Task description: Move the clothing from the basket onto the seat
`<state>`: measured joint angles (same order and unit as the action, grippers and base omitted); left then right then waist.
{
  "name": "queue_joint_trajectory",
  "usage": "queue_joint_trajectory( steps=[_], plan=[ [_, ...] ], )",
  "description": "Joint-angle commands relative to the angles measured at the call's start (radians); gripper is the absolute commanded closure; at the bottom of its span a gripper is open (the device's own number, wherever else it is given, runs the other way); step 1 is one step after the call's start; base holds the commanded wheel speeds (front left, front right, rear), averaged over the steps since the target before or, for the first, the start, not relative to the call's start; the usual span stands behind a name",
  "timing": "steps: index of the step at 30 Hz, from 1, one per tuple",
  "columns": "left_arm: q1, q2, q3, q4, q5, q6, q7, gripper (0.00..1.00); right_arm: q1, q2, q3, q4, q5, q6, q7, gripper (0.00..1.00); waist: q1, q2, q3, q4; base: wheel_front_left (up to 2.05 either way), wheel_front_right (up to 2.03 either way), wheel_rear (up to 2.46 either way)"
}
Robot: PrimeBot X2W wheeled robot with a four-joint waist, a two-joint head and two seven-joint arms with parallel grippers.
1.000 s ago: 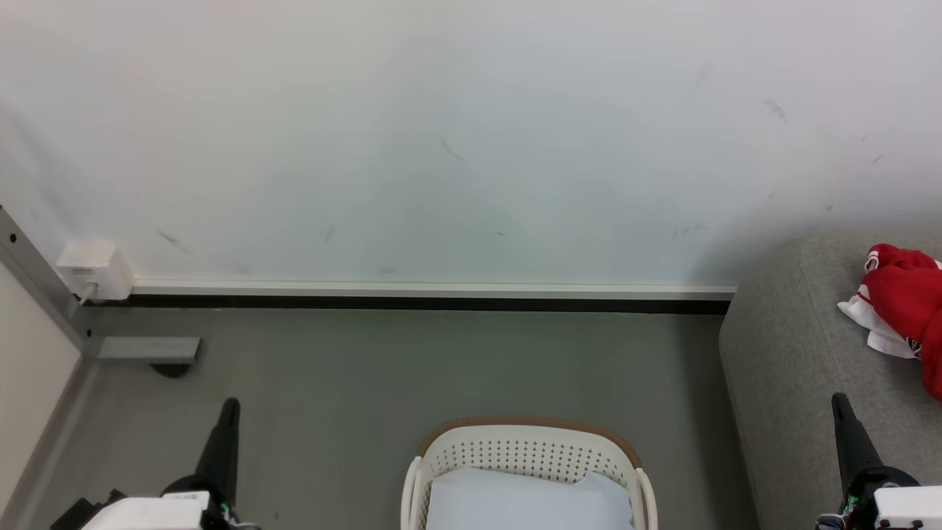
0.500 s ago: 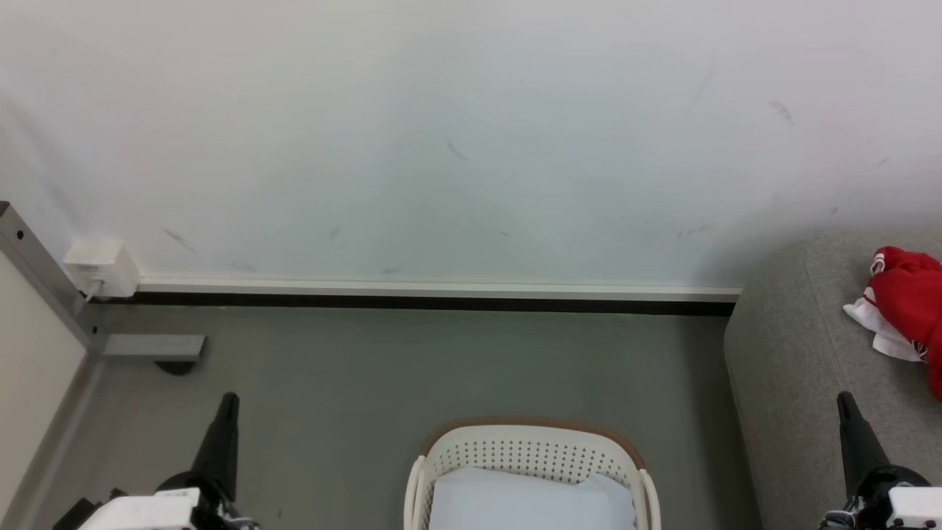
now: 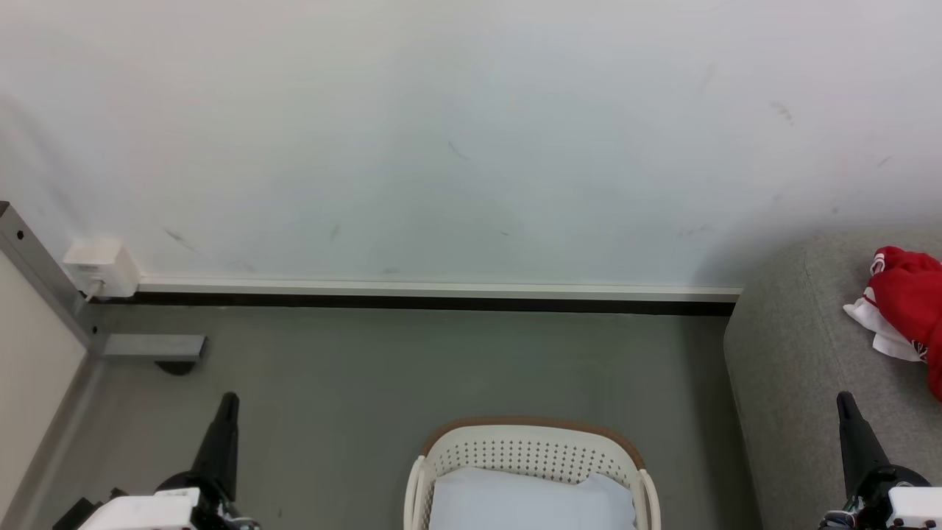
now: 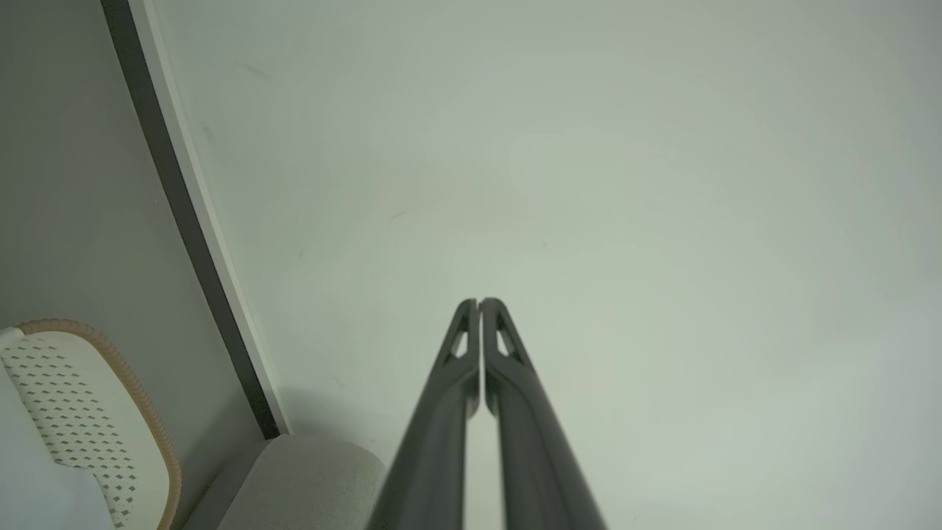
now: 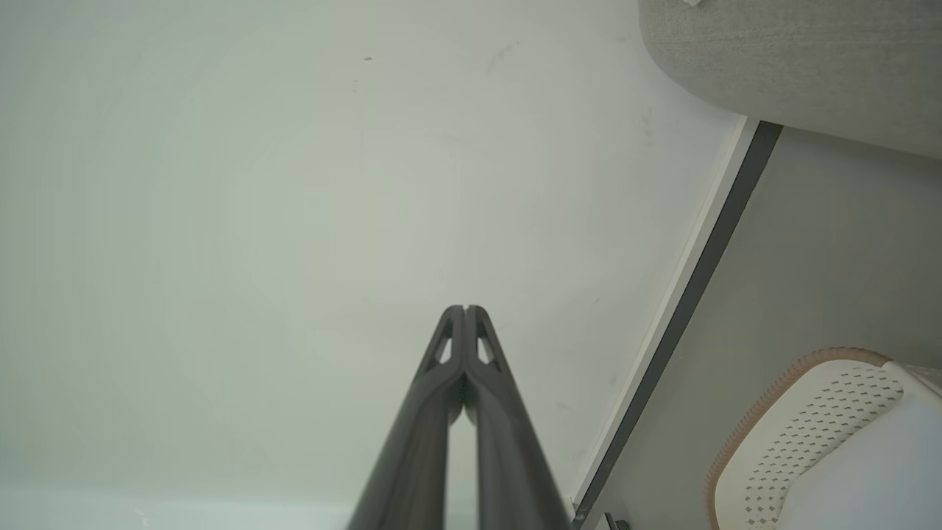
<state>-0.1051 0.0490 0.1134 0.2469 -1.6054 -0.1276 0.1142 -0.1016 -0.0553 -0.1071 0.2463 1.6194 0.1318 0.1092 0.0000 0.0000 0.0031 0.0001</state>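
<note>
The right gripper (image 3: 846, 401) is closed, its fingers pressed together and empty, above the front edge of the grey seat (image 3: 787, 368). The red clothing (image 3: 909, 294) lies on that seat beyond its tip and to the right, apart from it. The left gripper (image 3: 228, 403), likewise closed and empty, hangs over the floor (image 3: 441, 368), well left of the basket (image 3: 526, 450), which holds a pale sheet (image 3: 526, 504).
</note>
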Motion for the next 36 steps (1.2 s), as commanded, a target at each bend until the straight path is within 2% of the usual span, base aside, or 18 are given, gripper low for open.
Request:
queue_joint_trajectory(
  steps=[1, 36],
  plan=[
    [-0.007, 0.002, 0.003, -0.003, -0.013, -0.006, 0.004, 1.00, -0.011, 0.001, -0.004, -0.004, -0.002, -0.002, 0.003, 1.00, 0.0000, 0.0000, 0.000, 0.000, 0.00, 0.00, 0.00],
    [-0.007, 0.002, 0.002, -0.003, -0.014, -0.005, 0.004, 1.00, -0.011, 0.003, -0.008, -0.004, -0.007, -0.002, 0.004, 1.00, 0.0000, 0.0000, 0.000, 0.000, 0.00, 0.00, 0.00]
  ],
)
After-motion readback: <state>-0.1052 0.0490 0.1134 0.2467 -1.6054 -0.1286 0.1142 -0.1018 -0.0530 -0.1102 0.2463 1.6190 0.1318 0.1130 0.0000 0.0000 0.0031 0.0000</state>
